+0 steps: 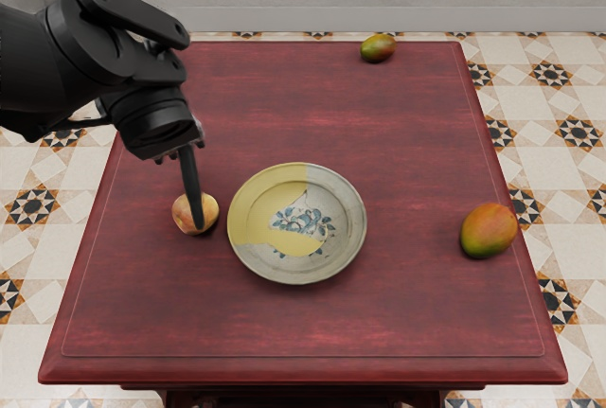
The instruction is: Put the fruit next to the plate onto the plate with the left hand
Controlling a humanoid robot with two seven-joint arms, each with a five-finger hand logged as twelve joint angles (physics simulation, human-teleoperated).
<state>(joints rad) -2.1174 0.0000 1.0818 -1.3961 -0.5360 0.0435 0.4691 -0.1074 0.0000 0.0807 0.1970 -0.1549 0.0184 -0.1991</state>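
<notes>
A small peach-coloured fruit [179, 215] lies on the red table just left of the plate [352, 207], a round dish with a yellow left part and a blue pattern in its centre. Nothing lies on the plate. My left hand [194, 207] comes in from the upper left and hovers right over the fruit. One dark finger [192, 186] points straight down across the fruit's front. The hand's other digits are hidden under the black wrist housing. No grasp on the fruit shows. The right arm is out of view.
A red-green mango [489, 230] rests near the table's right edge [492, 181], and a second mango [378, 47] lies at the far edge. Patterned floor tiles surround the table.
</notes>
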